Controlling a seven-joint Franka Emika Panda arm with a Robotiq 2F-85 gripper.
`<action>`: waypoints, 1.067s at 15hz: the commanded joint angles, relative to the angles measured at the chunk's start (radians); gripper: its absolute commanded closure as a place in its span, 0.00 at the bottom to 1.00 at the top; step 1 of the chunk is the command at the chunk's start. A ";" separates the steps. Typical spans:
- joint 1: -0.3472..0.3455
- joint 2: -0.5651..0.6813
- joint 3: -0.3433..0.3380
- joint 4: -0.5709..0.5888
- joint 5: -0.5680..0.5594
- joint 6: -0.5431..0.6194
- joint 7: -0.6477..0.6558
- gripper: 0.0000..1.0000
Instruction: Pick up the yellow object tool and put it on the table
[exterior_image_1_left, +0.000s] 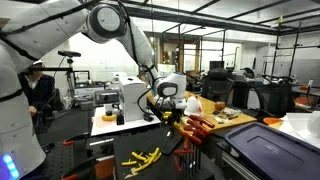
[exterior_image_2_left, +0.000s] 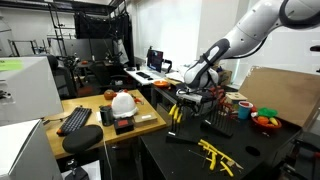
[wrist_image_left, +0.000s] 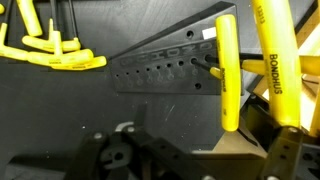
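Note:
In the wrist view, a yellow-handled tool (wrist_image_left: 228, 75) stands in a black holder with a row of holes (wrist_image_left: 165, 70). A second yellow handle marked BONDHUS (wrist_image_left: 280, 65) is beside it on the right. My gripper (wrist_image_left: 198, 150) is open, its dark fingers spread along the bottom edge, and the first handle's end lies between them, untouched. In both exterior views the gripper (exterior_image_1_left: 170, 100) (exterior_image_2_left: 190, 95) hovers over the holder at the edge of the black table (exterior_image_2_left: 260, 150).
Several loose yellow T-handle keys lie on the black table (wrist_image_left: 40, 50) (exterior_image_1_left: 140, 157) (exterior_image_2_left: 215, 155). A wooden desk holds a white helmet (exterior_image_2_left: 122, 102) and a keyboard (exterior_image_2_left: 75, 120). A dark bin (exterior_image_1_left: 265, 145) sits nearby, and red-handled tools (exterior_image_1_left: 205, 125) stand in a rack by the holder.

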 joint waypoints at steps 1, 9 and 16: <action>-0.010 0.017 0.010 0.019 0.020 -0.037 -0.015 0.00; -0.080 0.025 0.081 0.015 0.107 -0.032 -0.083 0.00; -0.098 0.025 0.094 0.012 0.152 -0.026 -0.138 0.00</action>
